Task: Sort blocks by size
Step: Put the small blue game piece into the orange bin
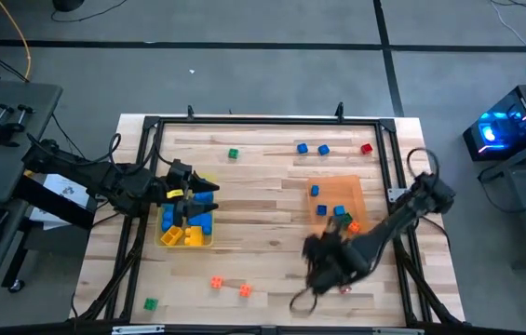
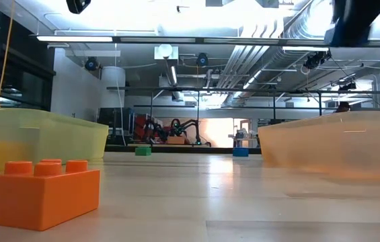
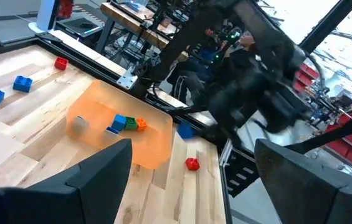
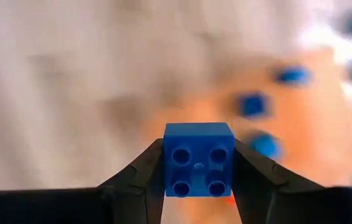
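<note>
My right gripper is shut on a small blue cube with four studs. In the high view it hangs over the table just near of the orange tray, which holds several small blue, green and orange cubes. My left gripper is open and empty over the yellow tray, which holds blue and yellow bricks. Loose cubes lie on the table: green, blue, blue, red, orange, orange and green. My right gripper pinches the blue cube by two opposite side faces between its two fingers. The studded face is turned toward the wrist camera. The cube appears lifted clear of the table.
A dark metal frame runs round the wooden tabletop. A red cube lies close by the right gripper. In the low view an orange brick stands close to the camera, in front of the yellow tray.
</note>
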